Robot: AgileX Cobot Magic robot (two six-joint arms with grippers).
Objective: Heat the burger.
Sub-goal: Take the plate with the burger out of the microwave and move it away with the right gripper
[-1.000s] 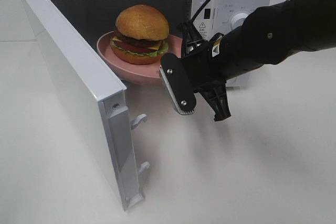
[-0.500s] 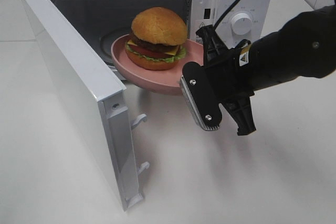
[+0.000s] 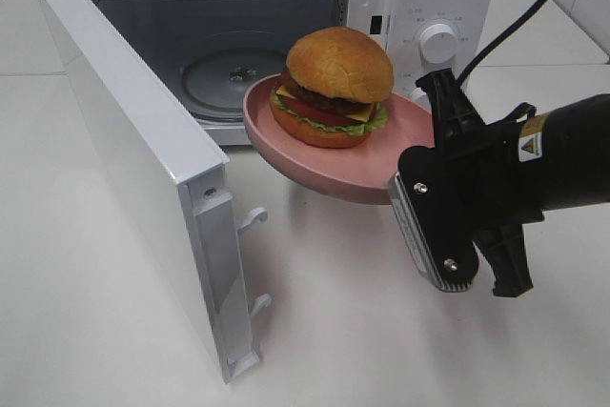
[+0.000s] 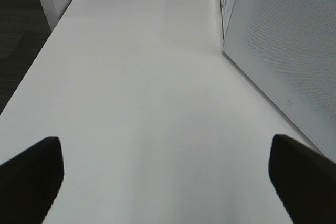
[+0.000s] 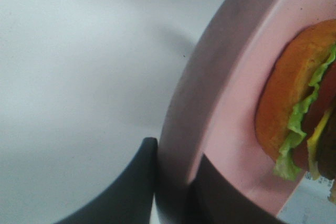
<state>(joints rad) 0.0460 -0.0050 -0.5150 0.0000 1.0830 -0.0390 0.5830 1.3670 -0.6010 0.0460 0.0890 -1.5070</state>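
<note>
The burger (image 3: 338, 88), with a golden bun, lettuce, tomato and a dark patty, sits on a pink plate (image 3: 315, 164). The plate hangs in the air just outside the open microwave (image 3: 438, 7), in front of its cavity. My right gripper (image 3: 416, 147) is shut on the plate's right rim. In the right wrist view its two dark fingers (image 5: 147, 161) pinch the rim of the plate (image 5: 231, 129), with the burger (image 5: 294, 108) beyond. My left gripper (image 4: 165, 145) is open over bare white table and does not show in the exterior view.
The microwave door (image 3: 133, 159) stands swung wide to the left, its latch hooks facing the plate. The glass turntable (image 3: 233, 73) lies bare inside the cavity. In the left wrist view the door's meshed panel (image 4: 283, 61) is beside the left gripper. The white table (image 3: 381, 331) spreads in front.
The right gripper has drawn the plate with the burger out of the microwave cavity, to the right and toward the front. The turntable now shows bare.
</note>
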